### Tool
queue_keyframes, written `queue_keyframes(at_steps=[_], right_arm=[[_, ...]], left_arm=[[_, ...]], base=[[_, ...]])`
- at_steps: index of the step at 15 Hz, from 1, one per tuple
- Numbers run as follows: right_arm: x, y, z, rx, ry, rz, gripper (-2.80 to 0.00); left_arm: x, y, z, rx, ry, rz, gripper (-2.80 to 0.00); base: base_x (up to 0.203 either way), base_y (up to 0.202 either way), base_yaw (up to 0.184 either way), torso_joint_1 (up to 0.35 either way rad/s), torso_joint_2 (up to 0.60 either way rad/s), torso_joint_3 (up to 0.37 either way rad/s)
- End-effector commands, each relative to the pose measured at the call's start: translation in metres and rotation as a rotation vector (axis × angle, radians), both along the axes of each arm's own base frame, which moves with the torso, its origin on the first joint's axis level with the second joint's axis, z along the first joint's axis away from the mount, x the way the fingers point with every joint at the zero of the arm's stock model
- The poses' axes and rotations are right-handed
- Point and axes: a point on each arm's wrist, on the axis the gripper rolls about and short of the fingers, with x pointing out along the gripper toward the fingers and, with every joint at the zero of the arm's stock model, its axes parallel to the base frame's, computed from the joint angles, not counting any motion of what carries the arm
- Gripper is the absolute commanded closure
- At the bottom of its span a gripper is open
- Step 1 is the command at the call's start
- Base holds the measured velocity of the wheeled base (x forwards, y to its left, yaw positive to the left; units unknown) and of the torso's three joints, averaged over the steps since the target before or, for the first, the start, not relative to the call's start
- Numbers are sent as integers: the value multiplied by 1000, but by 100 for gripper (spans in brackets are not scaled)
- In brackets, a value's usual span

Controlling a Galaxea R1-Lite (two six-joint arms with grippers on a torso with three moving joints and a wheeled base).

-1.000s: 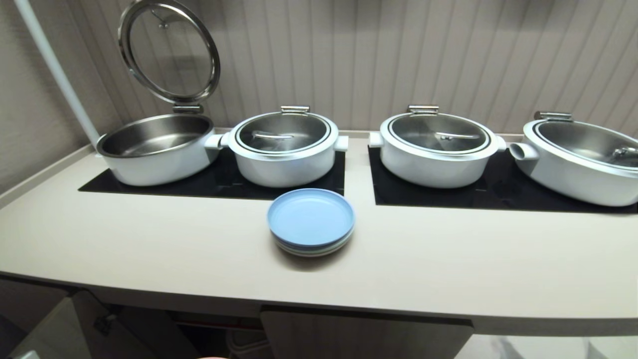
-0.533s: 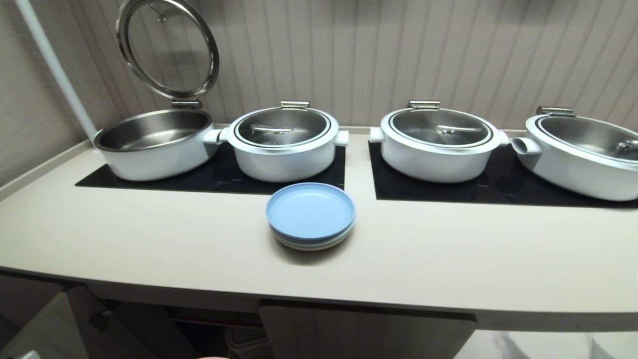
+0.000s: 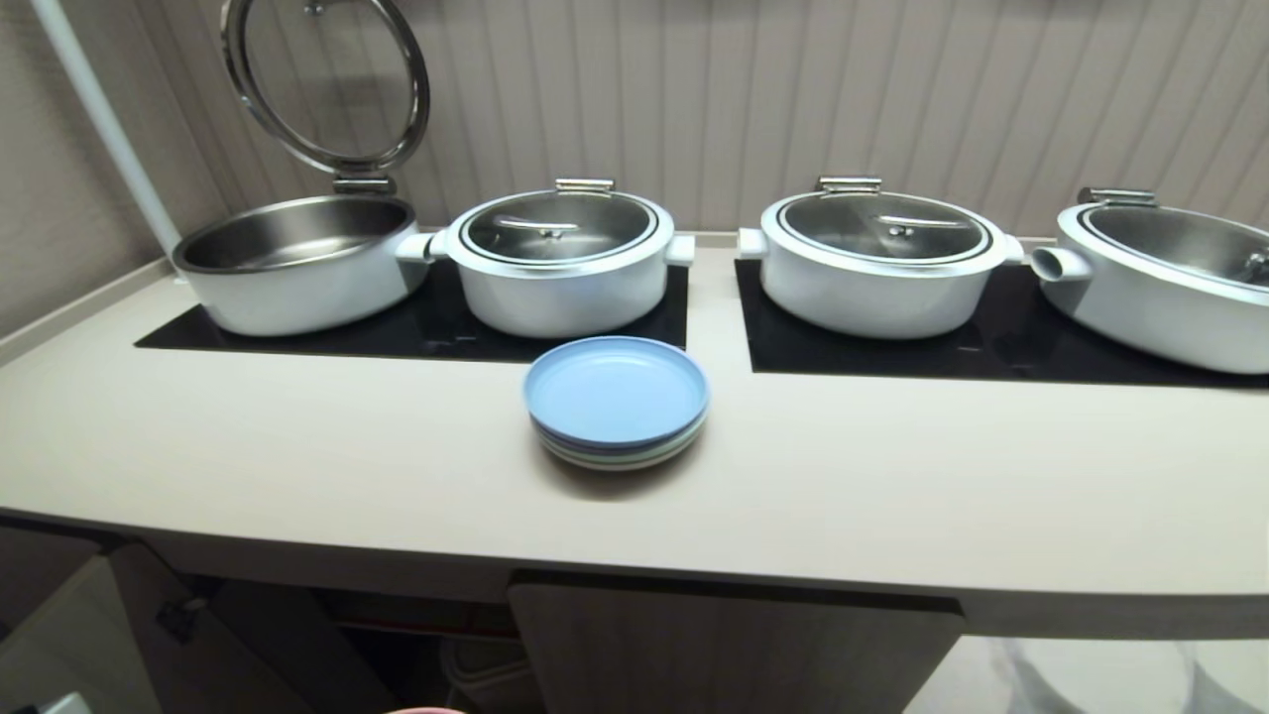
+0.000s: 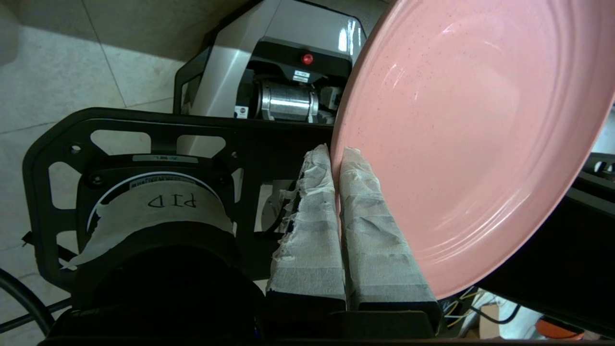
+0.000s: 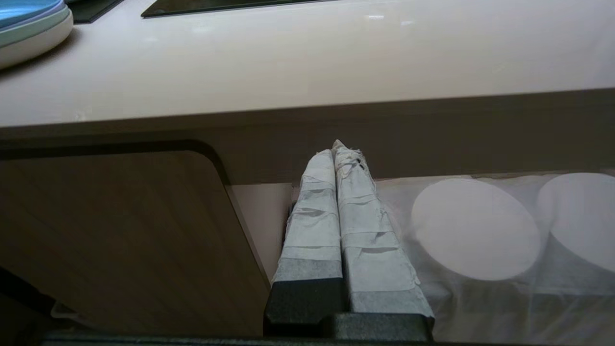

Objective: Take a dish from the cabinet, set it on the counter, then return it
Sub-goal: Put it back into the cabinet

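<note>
My left gripper (image 4: pixel 336 151) is shut on the rim of the pink dish (image 4: pixel 471 134), which hangs tilted above my own base. In the head view only a thin pink sliver of the dish (image 3: pixel 428 710) shows at the bottom edge, below the counter (image 3: pixel 892 496). The cabinet (image 3: pixel 734 645) under the counter has one flat door closed, and to its left a door (image 3: pixel 69 635) stands open on a dark inside. My right gripper (image 5: pixel 338 149) is shut on nothing and parked just below the counter's front edge (image 5: pixel 336 62), beside the closed cabinet door (image 5: pixel 120 240).
A stack of plates topped by a blue one (image 3: pixel 617 402) sits mid-counter. Behind it several white pots stand on black cooktop panels (image 3: pixel 991 347); the leftmost pot (image 3: pixel 297 263) has its lid (image 3: pixel 327 89) raised. My base (image 4: pixel 283 72) is under the left wrist.
The head camera has moved: the whole counter scene has slid up in the picture and more of the cabinet front shows. The pink sliver stays at the bottom edge.
</note>
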Motion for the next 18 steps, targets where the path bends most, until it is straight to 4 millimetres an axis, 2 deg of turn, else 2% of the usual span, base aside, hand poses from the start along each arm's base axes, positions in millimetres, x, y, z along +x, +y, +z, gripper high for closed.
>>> queue_keyframes(at_steps=[1,18], right_arm=[[0,0,0,1,0,0,0],[0,0,0,4,-1,0,0]], left_arm=[[1,0,-1,-4,13,1,0],[0,0,0,0,10,4,0]], base=[[0,0,0,-168,364,193],[0,0,0,-224,499,274]])
